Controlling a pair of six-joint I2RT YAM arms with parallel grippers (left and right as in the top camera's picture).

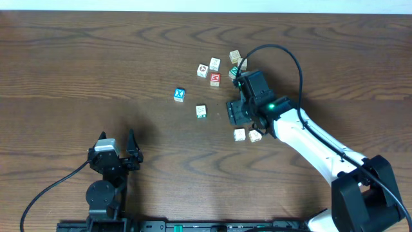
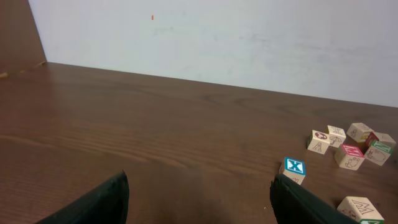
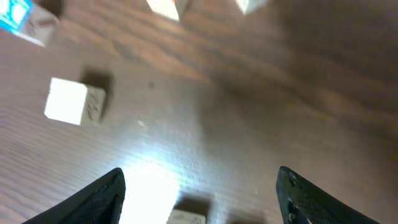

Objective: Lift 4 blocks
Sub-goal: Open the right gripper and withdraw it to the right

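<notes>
About ten blocks (image 1: pixel 179 95) lie flat; left end effector (image 2: pixel 199 199) and right end effector (image 3: pixel 199 193) gape empty.

Looks like robot manipulation lab, bench test setup. Evidence:
- two small arms mounted at near edge of dark brown wood-grain worktop (image 1: pixel 96 64): black left arm (image 1: pixel 106 180), white-and-black right arm (image 1: pixel 315 145) with lit green status light (image 1: pixel 271 106)
- loose black cables (image 1: pixel 277 45) loop off both arms
- black mounting rail (image 1: pixel 193 225) along front edge
- plain white wall (image 2: pixel 249 43) behind
- props: scatter of small wooden alphabet cubes (image 1: pixel 214 64)
</notes>
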